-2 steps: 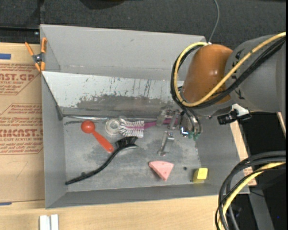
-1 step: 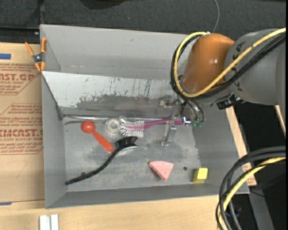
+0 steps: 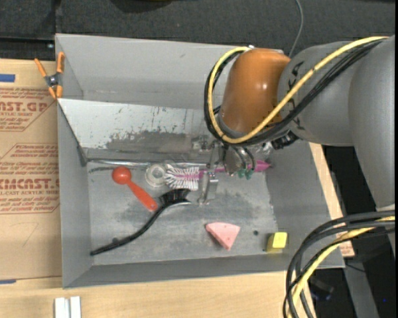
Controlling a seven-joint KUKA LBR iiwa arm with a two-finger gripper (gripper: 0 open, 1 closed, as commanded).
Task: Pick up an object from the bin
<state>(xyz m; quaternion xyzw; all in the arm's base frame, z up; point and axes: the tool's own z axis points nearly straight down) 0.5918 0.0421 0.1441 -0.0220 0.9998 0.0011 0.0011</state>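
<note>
The gripper [image 3: 209, 181], its open or closed state indeterminable, is positioned mid-floor in the bin [image 3: 71, 197] over the right end of the white-and-purple bottle brush [image 3: 180, 174], whose long axis runs left-right toward the red spoon [image 3: 134, 187].

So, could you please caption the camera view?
Gripper in the grey bin over a white-bristled brush; orange spoon, pink wedge, yellow cube nearby.
</note>
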